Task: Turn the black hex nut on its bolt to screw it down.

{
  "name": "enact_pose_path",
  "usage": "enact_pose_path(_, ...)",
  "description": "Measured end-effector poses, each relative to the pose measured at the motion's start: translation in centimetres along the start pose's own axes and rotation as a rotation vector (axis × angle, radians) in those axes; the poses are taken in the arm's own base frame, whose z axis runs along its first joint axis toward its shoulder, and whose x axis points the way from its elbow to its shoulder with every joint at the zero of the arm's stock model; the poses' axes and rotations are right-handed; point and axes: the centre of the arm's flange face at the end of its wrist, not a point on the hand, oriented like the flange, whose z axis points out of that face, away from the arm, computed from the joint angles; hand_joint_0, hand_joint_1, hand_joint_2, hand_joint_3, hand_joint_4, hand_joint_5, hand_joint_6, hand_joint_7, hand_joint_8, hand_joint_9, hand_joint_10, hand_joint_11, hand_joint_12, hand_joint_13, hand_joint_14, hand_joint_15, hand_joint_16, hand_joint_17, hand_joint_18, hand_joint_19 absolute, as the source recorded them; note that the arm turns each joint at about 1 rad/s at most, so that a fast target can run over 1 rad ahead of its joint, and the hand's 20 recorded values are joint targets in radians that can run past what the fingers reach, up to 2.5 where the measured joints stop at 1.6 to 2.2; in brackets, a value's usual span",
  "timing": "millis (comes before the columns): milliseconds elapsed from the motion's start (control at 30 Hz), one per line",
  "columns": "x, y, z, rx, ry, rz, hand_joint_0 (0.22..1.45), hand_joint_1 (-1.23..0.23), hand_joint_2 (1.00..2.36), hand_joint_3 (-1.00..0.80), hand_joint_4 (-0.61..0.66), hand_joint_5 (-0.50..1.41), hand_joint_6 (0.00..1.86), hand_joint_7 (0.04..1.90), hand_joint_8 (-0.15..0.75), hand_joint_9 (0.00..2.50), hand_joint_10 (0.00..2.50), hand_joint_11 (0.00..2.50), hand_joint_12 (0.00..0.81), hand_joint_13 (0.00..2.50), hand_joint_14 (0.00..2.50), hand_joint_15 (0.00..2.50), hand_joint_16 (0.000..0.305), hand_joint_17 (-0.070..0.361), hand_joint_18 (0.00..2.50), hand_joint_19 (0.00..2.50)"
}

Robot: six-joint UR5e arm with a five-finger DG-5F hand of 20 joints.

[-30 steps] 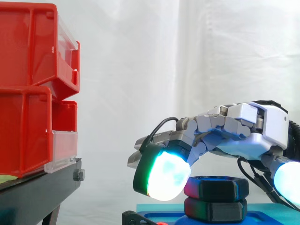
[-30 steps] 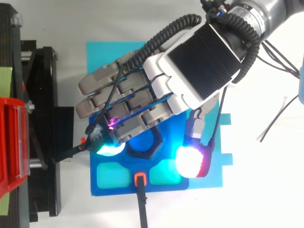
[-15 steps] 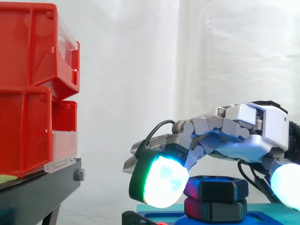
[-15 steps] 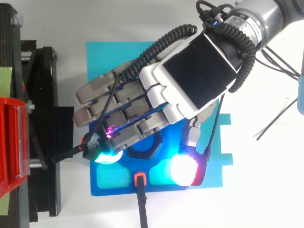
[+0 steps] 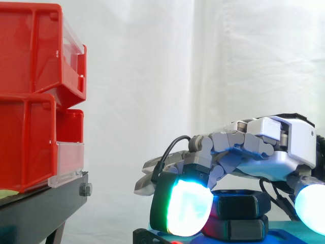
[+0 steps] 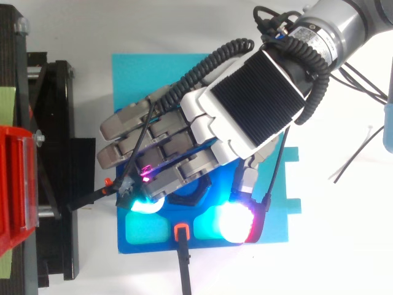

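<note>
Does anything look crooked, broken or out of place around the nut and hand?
Nothing stands out. The black hex nut sits level beneath the hand, the blue base lies flat, and the red bins are stacked on the black stand.

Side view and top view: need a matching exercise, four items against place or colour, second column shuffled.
1. black hex nut
2. hand
3. red bins
4. mat

A. stacked on the black stand, far left
B. cyan, lying flat
C. six-sided, beneath the hand
D. over the nut, reaching in from the right

Pairs: 1-C, 2-D, 3-A, 4-B.
</note>
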Motion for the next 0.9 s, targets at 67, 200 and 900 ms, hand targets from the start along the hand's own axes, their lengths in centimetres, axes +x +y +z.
enact_pose_path(67, 0.0, -0.1, -0.1, 0.001, 0.000, -0.001, 0.42, -0.36, 1.00, -0.50, 0.26, -0.08, 0.55, 1.20, 0.271, 0.75, 0.01, 0.28, 0.360, 0.47, 0.01, 0.17, 0.054, 0.121, 0.26, 0.24)
enact_pose_path(200, -0.1, -0.2, -0.3, 0.002, -0.001, -0.004, 0.43, -0.36, 1.00, -0.50, 0.26, -0.08, 0.56, 1.20, 0.273, 0.76, 0.01, 0.28, 0.360, 0.48, 0.01, 0.17, 0.053, 0.119, 0.26, 0.24)
enact_pose_path(900, -0.3, -0.8, -1.2, 0.005, 0.000, -0.009, 0.43, -0.36, 1.00, -0.50, 0.24, -0.07, 0.57, 1.19, 0.269, 0.79, 0.01, 0.29, 0.357, 0.49, 0.01, 0.18, 0.052, 0.116, 0.27, 0.24)
